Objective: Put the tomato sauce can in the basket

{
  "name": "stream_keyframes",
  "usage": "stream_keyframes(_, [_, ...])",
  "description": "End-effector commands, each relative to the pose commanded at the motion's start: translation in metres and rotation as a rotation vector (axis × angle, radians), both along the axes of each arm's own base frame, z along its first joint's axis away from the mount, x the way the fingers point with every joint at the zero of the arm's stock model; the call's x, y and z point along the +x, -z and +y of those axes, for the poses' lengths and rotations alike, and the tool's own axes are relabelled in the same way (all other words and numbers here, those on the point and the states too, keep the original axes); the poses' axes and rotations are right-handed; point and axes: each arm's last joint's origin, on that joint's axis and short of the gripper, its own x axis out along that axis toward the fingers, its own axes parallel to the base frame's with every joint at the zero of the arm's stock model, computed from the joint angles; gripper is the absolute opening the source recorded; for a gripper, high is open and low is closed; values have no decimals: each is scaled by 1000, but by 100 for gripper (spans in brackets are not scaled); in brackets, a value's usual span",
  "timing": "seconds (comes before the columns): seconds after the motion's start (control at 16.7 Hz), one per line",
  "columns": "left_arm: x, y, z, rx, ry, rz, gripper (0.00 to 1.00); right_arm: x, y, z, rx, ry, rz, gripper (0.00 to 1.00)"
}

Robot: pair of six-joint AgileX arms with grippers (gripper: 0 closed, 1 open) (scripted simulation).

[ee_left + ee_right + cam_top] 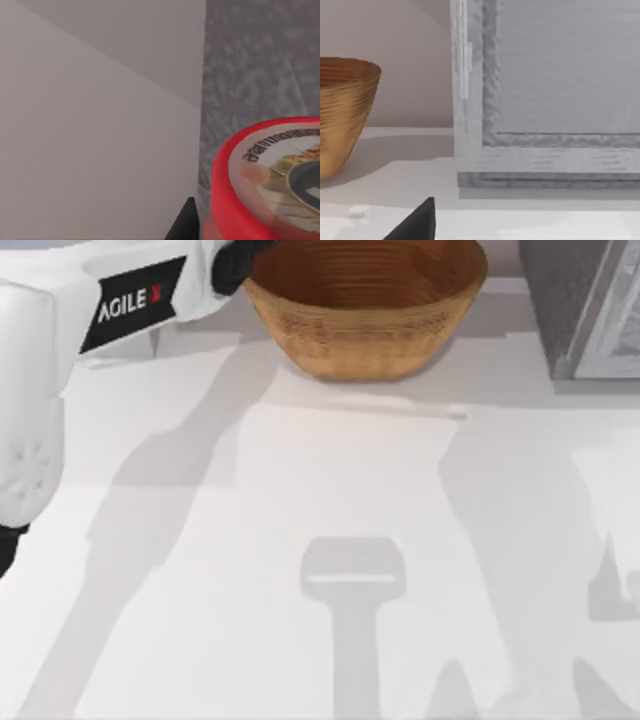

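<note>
Top view, looking down on a white table (330,540): you see the basket (365,305), a tan woven wicker bowl, at the far edge near the middle; your left arm (130,305) reaches in from the left, white with a black label, and its dark wrist end meets the basket's left rim; the left gripper itself lies beyond the frame edge, so you cannot tell from this view how its fingers stand; a grey cabinet-like block (585,305) sits at the far right.

Left wrist view: the tomato sauce can (265,185) sits very close to the camera, red rim and printed end face toward you, against a pale wall and a grey panel; a dark fingertip (185,222) shows just beside it; the can looks carried by the left gripper, though the grip itself is hidden, so you cannot tell for sure.

Right wrist view: the right arm is parked off to the right; one dark finger (417,222) points toward the table, basket and grey frame; its finger state cannot be told.

Judgement: the can appears lifted and brought to the basket's rim; lowering it in and releasing are left.
</note>
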Motion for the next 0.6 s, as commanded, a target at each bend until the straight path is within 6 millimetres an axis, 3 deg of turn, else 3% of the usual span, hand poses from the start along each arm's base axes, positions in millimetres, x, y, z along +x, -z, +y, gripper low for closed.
stream_keyframes(0.6, [0, 0, 0, 0, 0, 0, 75, 0, 0, 0, 0, 0, 0, 100])
